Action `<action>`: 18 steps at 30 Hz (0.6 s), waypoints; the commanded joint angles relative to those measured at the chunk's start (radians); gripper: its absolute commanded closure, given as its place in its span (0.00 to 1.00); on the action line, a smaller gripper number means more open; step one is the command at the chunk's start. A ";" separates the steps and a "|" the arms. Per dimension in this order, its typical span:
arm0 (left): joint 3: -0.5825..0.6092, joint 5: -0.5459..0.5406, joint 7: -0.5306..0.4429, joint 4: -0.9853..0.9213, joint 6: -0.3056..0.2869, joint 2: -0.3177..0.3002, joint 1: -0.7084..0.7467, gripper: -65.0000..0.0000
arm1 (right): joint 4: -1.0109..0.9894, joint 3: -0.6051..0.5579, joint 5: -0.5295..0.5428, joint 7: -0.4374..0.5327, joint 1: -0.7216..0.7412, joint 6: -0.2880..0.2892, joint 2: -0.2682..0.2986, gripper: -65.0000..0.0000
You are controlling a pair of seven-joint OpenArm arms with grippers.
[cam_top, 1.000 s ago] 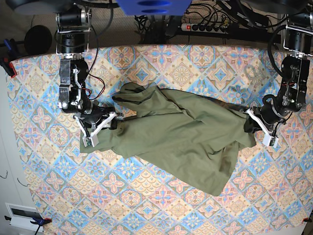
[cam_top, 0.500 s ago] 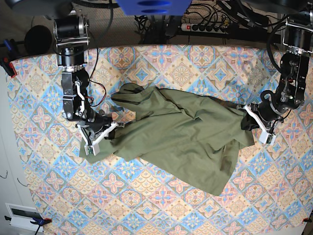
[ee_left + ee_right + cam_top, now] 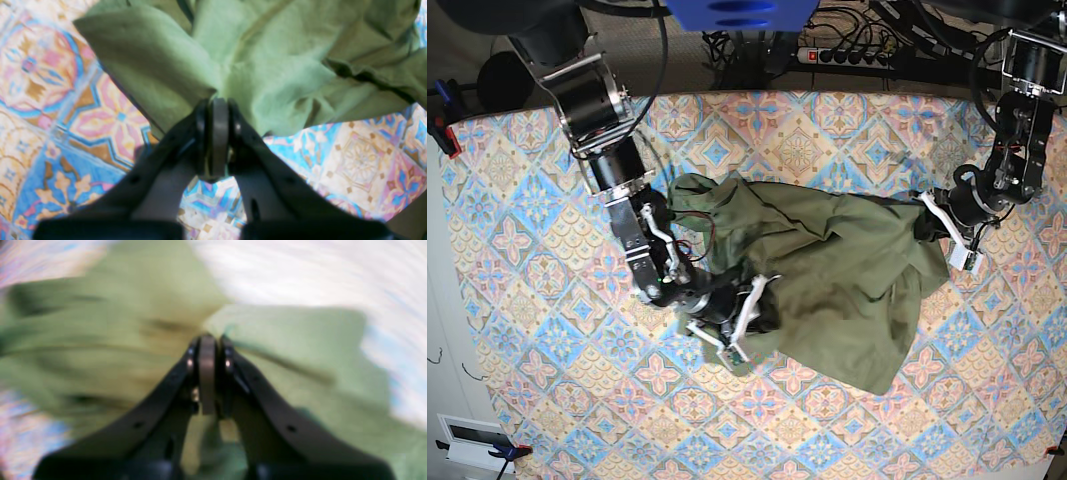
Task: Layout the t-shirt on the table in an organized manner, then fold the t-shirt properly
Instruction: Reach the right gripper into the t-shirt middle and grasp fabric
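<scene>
Currently at the laying-out step: t-shirt (image 3: 827,285) lies bunched and creased mid-worktop (image 3: 517,200), not yet flat. Left gripper (image 3: 213,100) is clamped on a cloth edge at one side; right gripper (image 3: 207,336) is pinched onto a fold at the other, though the wrist view is blurred. Judgement: next move calls for bringing the left held point further in over the cloth, toward the other side.
</scene>
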 commanded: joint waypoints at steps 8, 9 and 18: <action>-0.013 -0.007 -0.018 0.015 -0.001 -0.023 0.022 1.00 | 0.080 -0.040 -0.001 0.029 0.048 0.031 -0.094 0.99; -0.013 -0.007 -0.018 0.015 -0.001 -0.023 0.022 1.00 | 0.088 -0.066 -0.001 0.028 0.047 0.060 -0.107 0.99; -0.013 -0.007 -0.024 0.015 -0.001 -0.023 0.038 1.00 | 0.195 -0.223 -0.002 0.026 0.041 0.089 -0.145 0.86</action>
